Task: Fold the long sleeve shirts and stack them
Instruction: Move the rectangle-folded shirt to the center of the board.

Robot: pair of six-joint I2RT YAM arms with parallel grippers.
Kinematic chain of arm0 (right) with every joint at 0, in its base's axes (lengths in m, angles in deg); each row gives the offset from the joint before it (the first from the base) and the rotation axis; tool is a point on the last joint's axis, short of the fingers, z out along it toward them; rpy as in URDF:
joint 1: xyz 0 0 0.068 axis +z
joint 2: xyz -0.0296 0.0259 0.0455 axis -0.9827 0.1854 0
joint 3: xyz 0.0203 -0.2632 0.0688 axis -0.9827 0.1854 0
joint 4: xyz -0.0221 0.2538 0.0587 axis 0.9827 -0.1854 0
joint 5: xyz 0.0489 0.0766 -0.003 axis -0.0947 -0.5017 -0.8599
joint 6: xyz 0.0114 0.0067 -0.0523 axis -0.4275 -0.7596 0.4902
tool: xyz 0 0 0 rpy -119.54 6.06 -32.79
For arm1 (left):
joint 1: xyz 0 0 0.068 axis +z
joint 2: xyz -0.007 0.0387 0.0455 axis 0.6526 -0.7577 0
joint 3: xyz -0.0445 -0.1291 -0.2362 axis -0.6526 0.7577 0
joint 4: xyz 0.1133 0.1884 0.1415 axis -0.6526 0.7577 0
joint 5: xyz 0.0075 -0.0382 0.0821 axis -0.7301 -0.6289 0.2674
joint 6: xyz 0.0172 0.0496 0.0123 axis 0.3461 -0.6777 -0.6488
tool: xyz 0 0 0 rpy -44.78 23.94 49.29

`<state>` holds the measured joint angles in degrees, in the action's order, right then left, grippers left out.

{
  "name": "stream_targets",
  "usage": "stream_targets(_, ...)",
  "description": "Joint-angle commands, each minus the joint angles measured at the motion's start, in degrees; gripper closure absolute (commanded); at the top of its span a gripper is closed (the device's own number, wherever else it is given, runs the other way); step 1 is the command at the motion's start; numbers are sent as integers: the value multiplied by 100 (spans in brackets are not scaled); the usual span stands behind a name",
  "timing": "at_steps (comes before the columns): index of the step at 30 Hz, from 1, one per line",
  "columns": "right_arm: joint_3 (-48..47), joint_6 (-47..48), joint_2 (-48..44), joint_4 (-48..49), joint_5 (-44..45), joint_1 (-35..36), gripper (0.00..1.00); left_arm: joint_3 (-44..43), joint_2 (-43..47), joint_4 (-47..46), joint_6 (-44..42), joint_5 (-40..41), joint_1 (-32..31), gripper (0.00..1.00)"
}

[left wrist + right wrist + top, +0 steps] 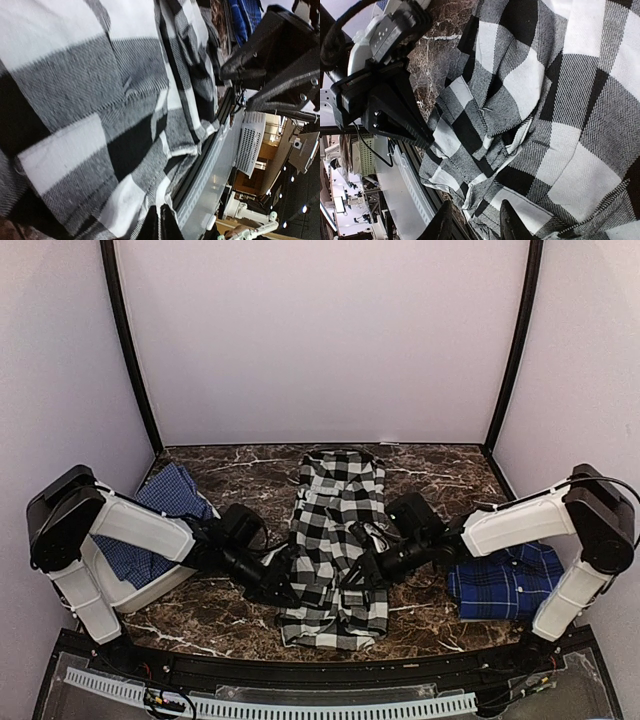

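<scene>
Between left tool point(285, 590) and right tool point(362, 575), checked shirt point(335, 525) hem skirts table point(200, 632) edge.

Plain white walls point(320, 340) stand on three sides, joined by black corner posts point(130, 350). The table point(240, 475) has a dark brown marble surface with white veins. The light is soft and even.
</scene>
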<state>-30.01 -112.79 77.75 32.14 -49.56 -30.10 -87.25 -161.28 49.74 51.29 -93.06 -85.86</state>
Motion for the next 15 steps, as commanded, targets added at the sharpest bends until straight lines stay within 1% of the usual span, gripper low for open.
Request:
stream_targets(1, 177, -209, 306, 466, -73, 54, 70, 309, 231, -350, -97, -760, -106, 96)
stream_targets(5, 205, -251, 592, 501, -11, 52, 71, 249, -110, 25, -367, -814, -216, 93)
stream_targets(10, 211, -306, 821, 451, 179, 23, 72, 83, -526, 482, -508, -324, -229, 92)
stream_targets(15, 184, -157, 896, 319, 252, -300, 72, -285, -838, 921, -548, 246, -229, 93)
